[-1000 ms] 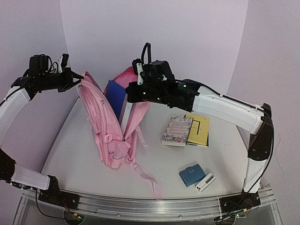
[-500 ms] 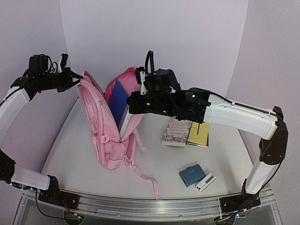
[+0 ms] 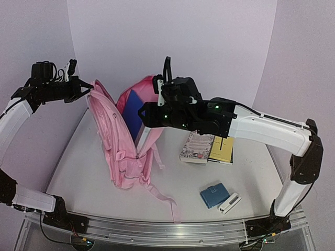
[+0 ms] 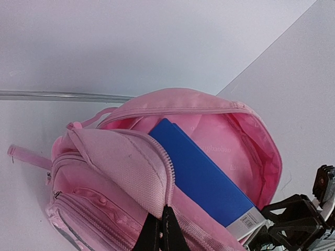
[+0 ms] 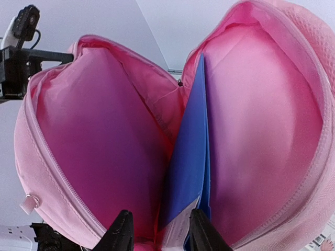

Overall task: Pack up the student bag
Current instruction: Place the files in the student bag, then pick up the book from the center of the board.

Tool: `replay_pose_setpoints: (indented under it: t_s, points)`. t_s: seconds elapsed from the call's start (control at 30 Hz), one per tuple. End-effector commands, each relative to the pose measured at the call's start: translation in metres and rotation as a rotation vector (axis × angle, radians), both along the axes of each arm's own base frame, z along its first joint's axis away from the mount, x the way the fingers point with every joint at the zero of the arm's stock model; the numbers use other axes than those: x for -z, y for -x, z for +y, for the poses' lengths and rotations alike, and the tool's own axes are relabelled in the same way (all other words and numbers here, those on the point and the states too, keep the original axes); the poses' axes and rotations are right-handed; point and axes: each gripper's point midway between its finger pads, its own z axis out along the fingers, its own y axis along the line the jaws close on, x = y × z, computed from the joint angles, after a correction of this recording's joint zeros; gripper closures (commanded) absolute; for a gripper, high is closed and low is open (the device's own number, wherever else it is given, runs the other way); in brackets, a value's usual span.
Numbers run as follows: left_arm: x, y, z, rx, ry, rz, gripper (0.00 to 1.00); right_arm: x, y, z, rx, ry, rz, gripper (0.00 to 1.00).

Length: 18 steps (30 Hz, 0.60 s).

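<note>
The student bag [image 3: 121, 155] is a light-pink backpack standing on the table with its main compartment gaping. My left gripper [image 3: 88, 90] is shut on the zip edge of the bag's front panel [image 4: 137, 172] and holds it pulled away to the left. A blue book [image 3: 134, 112] stands on end inside the compartment [image 5: 94, 130], against the back wall. My right gripper [image 5: 160, 231] hovers at the mouth with its jaws apart. The book's white-labelled end [image 5: 183, 225] lies between the fingers, next to the right one.
To the right of the bag lie a patterned book [image 3: 198, 145] and a yellow book [image 3: 222, 145], partly overlapping. Nearer the front are a small blue case [image 3: 213, 195] and a white device [image 3: 229, 203]. A pink strap [image 3: 166, 201] trails toward the front edge.
My right gripper has opened and let go of the blue book, which now sits lower in the bag. The right arm stayed over the opening. The left arm kept still.
</note>
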Motion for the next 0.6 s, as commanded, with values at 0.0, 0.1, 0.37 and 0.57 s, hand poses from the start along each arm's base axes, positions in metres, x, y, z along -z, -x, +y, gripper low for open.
replay_pose_setpoints:
  t_s: [0.0, 0.1, 0.37, 0.57]
  points:
    - [-0.009, 0.013, -0.006, 0.078, -0.031, -0.061, 1.0, -0.042, 0.018, -0.019, -0.042, -0.034, -0.03, 0.54]
    - [-0.008, 0.016, -0.007, 0.092, -0.054, -0.087, 1.0, -0.063, 0.023, -0.036, -0.026, -0.078, -0.041, 0.46]
    - [-0.006, 0.032, -0.01, 0.133, -0.059, -0.217, 1.0, -0.085, 0.008, -0.107, 0.139, -0.173, -0.016, 0.27]
    - [0.0, 0.038, -0.009, 0.135, -0.086, -0.288, 1.0, -0.02, -0.034, -0.17, 0.276, -0.143, 0.126, 0.21]
